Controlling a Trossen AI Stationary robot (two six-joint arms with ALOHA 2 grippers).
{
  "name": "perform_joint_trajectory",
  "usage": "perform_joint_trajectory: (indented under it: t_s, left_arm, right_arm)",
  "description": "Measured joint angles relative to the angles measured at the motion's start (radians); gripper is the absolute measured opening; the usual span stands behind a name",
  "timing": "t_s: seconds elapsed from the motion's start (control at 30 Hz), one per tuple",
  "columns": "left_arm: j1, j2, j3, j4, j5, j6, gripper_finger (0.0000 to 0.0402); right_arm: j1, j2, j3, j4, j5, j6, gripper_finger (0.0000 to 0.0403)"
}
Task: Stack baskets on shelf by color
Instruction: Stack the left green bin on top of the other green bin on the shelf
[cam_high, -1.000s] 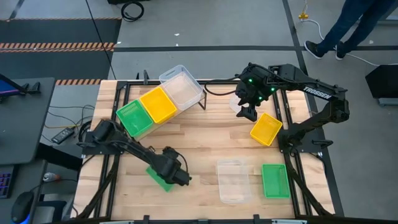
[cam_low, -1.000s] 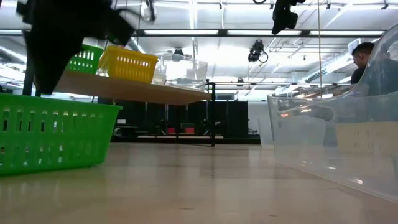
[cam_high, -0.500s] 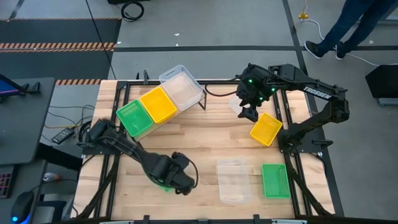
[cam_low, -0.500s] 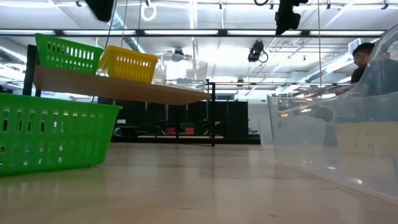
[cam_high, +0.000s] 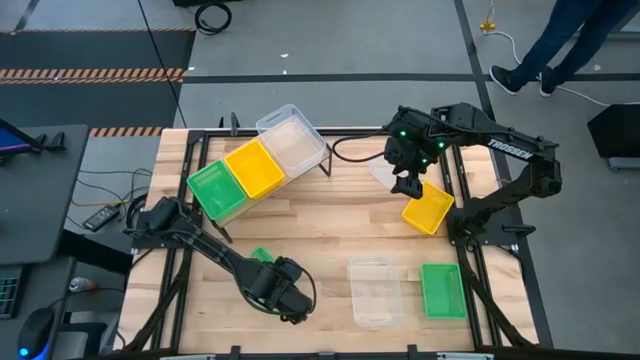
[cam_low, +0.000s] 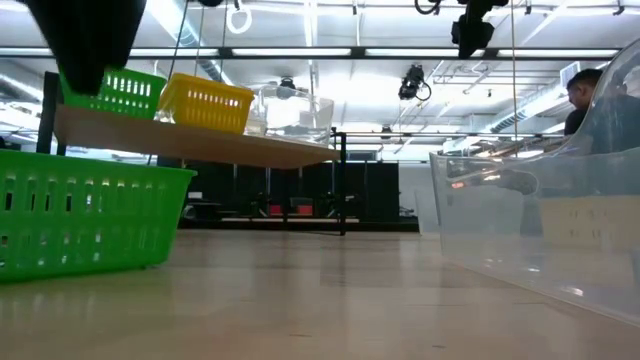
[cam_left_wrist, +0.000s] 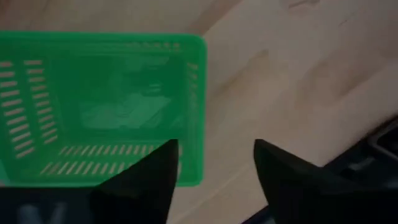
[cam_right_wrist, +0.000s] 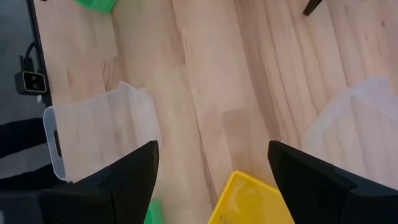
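The left gripper (cam_left_wrist: 211, 171), jaws spread and empty, is poised over the green basket (cam_left_wrist: 102, 102) on the table, well clear of the shelf (cam_high: 300, 165). One rim wall should be straddled squarely before closing. The right gripper (cam_high: 408, 185), wide and empty, hangs above the yellow basket (cam_high: 428, 208).

The desk (cam_high: 330, 215) was pale slatted wood. Up on the light plywood shelf (cam_high: 308, 166) sat a bright green basket (cam_high: 215, 189), a yellow one (cam_high: 254, 167) and a clear one (cam_high: 292, 139). Near the desk's right edge lay another yellow basket (cam_high: 428, 208); by the front edge were a clear basket (cam_high: 373, 291) and a green one (cam_high: 441, 290). The slotted green basket (cam_left_wrist: 102, 102) near the left arm had rows of slits. Both arms were black.
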Motion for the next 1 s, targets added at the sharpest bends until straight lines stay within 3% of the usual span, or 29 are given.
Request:
perform_joint_trajectory:
  t_s: [0.17,0.3,0.47,0.7,0.83,1.0]
  left_arm:
    - [0.0,0.068,0.0,0.005,0.062,0.048,0.0249]
    - [0.001,0.114,0.0,0.004,0.064,0.076,0.0243]
    - [0.011,0.162,0.0,0.046,0.07,0.09,0.0178]
    - [0.012,0.173,0.001,0.06,0.057,0.109,0.0016]
    - [0.013,0.172,0.038,-0.021,0.068,0.119,0.0009]
    - [0.012,0.163,0.189,-0.202,0.032,0.133,0.0006]
  right_arm:
    - [0.0,0.0,0.0,-0.007,0.0,-0.001,0.0307]
    - [0.0,0.0,0.0,-0.008,0.0,-0.001,0.0307]
    - [0.0,0.0,0.0,-0.008,0.0,-0.001,0.0307]
    - [0.0,0.0,0.0,-0.009,0.0,0.018,0.0307]
    - [0.0,0.0,0.0,-0.01,0.0,0.025,0.0307]
    - [0.0,0.0,0.0,-0.005,0.0,0.02,0.0307]
